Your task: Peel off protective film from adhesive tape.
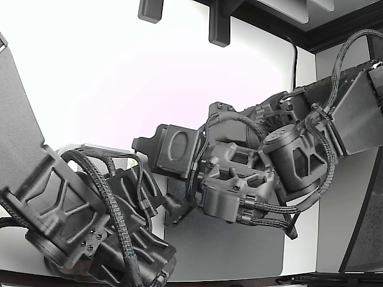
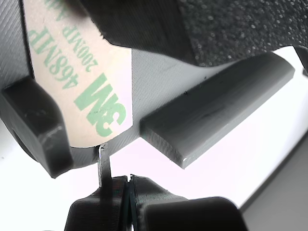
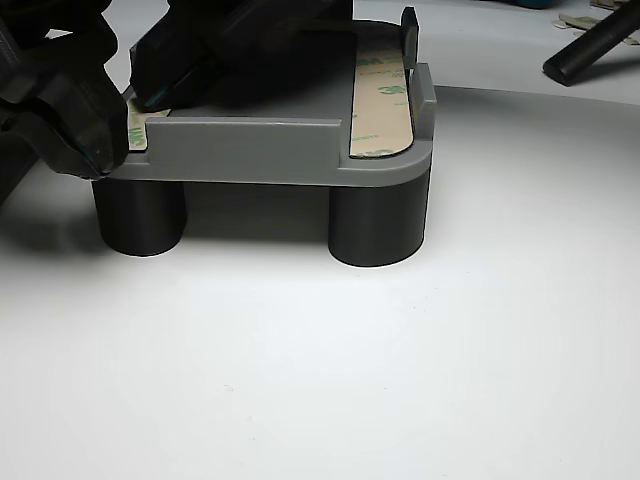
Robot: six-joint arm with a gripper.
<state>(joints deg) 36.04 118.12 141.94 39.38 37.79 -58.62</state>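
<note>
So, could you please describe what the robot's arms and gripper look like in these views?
Both arms are dark grey, matte, ribbed printed-looking shells, with black braided cables looped along them. One carries a flat plate with an oval recess. The gripper ends in black, blocky, rounded fingers with faint layer lines.

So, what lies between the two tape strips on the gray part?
A raised gray rib and bare gray surface, seen in the other view; the tool covers part.
</note>
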